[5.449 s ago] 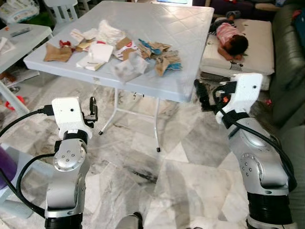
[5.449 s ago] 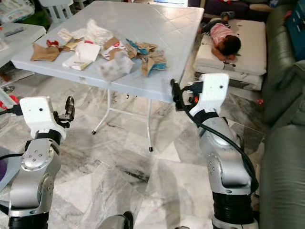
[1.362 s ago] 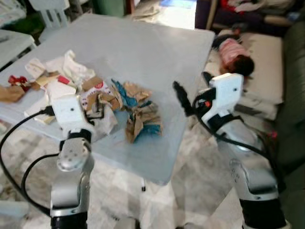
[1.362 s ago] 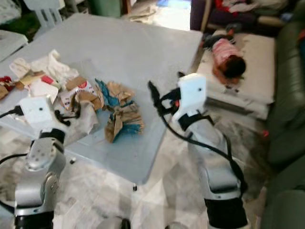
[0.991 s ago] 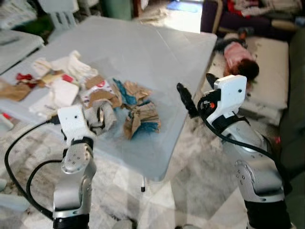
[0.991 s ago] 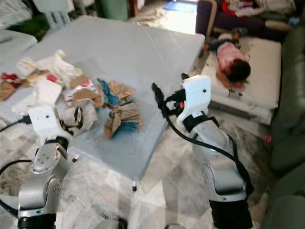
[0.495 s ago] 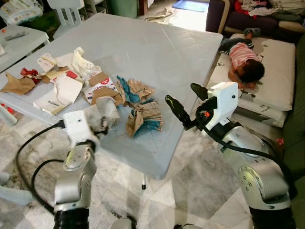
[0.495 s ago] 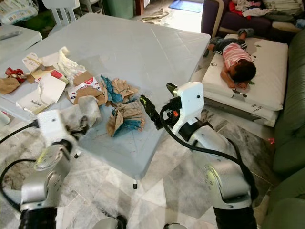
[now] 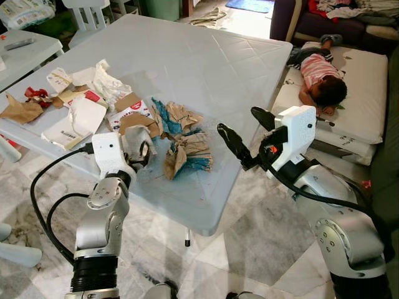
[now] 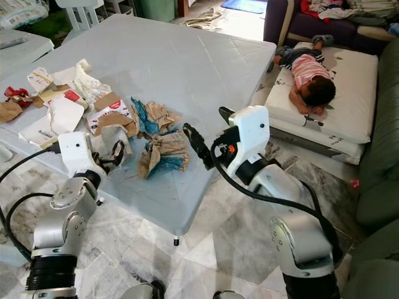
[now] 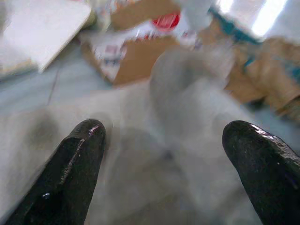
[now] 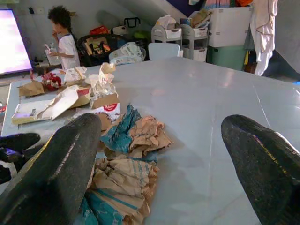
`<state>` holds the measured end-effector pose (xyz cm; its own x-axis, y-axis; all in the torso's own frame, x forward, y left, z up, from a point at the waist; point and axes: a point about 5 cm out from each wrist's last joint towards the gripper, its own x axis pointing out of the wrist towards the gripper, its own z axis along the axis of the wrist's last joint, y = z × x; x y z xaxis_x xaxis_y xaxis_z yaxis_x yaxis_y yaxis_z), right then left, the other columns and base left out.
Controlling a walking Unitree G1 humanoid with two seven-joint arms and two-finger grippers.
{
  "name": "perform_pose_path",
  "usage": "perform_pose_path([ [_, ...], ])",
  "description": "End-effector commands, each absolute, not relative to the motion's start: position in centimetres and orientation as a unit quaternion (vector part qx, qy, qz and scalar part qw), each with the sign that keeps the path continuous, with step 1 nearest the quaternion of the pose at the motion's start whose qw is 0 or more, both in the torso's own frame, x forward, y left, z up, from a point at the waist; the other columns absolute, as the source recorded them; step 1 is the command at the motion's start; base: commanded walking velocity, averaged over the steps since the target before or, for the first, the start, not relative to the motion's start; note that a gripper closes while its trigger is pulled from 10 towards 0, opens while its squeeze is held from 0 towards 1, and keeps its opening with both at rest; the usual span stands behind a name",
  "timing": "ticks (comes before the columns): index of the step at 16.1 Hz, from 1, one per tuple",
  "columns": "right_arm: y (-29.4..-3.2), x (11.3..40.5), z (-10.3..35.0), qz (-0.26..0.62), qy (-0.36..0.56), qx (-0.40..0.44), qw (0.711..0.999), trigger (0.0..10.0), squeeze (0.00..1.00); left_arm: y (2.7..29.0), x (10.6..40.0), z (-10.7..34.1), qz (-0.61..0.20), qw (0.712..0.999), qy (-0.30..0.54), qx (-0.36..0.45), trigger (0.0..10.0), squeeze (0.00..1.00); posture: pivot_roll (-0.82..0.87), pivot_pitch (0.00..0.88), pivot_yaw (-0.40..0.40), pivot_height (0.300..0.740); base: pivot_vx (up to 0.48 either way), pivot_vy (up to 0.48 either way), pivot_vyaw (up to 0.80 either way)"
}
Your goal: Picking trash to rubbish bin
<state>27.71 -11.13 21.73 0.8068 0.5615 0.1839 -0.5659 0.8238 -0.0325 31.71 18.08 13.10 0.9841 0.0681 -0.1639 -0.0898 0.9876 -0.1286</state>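
Trash lies strewn on the pale blue table point(image 9: 212, 62). A crumpled grey paper wad point(image 9: 133, 138) sits near the table's front edge. My left gripper point(image 9: 144, 151) is open at that wad; in the left wrist view its fingertips point(image 11: 77, 154) stand wide apart on either side of the grey wad point(image 11: 187, 98). A brown and teal crumpled bag point(image 9: 188, 156) lies just right of the wad. My right gripper point(image 9: 247, 132) hovers open by the table's right edge, apart from the bag point(image 12: 124, 183).
More trash lies further left: cardboard with a red label point(image 9: 129, 112), white paper point(image 9: 78, 121), brown scraps point(image 9: 22, 111). A person lies on a mattress point(image 9: 349, 118) to the right. A second table point(image 9: 31, 53) and a white chair point(image 9: 93, 9) stand at left. Another person point(image 12: 65, 44) stands beyond the table.
The camera has closed in on the table. My left gripper has moved forward and down to the grey wad. The right arm has also moved forward.
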Motion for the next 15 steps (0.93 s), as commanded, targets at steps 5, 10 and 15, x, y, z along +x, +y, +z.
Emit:
perform_pose_path([
  [5,-10.7,27.0,22.3,0.317,-0.090,0.022,0.944,10.0,0.00,17.9,31.2,10.4,0.017,0.988,0.141,-0.067,10.0,0.00,-0.03,0.176,-0.021,0.740,0.000,0.000,0.00],
  [10,-9.3,24.8,21.3,0.437,-0.027,0.051,0.898,10.0,0.00,17.9,31.6,10.8,0.018,0.989,0.126,-0.078,0.0,0.00,-0.04,0.176,-0.025,0.740,0.000,0.000,0.00],
  [15,-9.1,23.6,19.9,0.473,0.021,0.042,0.880,10.0,0.00,17.5,31.6,10.9,0.017,0.990,0.117,-0.082,0.0,0.00,-0.04,0.177,-0.031,0.740,0.000,0.000,0.00],
])
